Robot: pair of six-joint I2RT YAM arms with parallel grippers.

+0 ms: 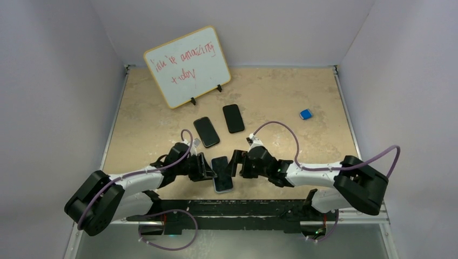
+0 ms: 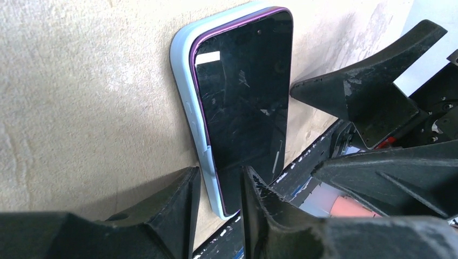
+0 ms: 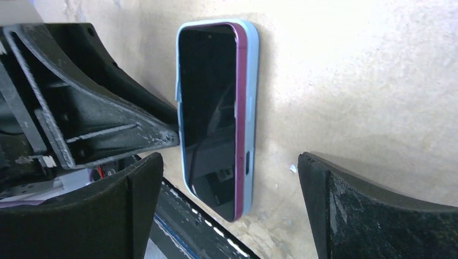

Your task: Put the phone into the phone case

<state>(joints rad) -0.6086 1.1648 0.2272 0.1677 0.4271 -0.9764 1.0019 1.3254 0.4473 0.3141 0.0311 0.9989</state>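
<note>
The phone (image 1: 222, 174), black-screened with a purple frame, lies face up in a light blue phone case (image 1: 215, 187) near the table's front edge. In the right wrist view the phone's (image 3: 208, 108) purple side stands above the case rim (image 3: 251, 108). My left gripper (image 1: 209, 168) is at its left edge. In the left wrist view the gripper (image 2: 220, 172) is narrowly open astride the near corner, one finger beside the case (image 2: 186, 97) and one over the phone's screen (image 2: 243, 97). My right gripper (image 1: 236, 162) is wide open and empty, with the phone's near end low between its fingers (image 3: 228, 157).
Two bare black phones (image 1: 207, 131) (image 1: 233, 118) lie farther back. A whiteboard (image 1: 188, 66) stands at the back left. A small blue object (image 1: 305, 114) lies at the right. The black base rail (image 1: 243, 208) runs just below the phone.
</note>
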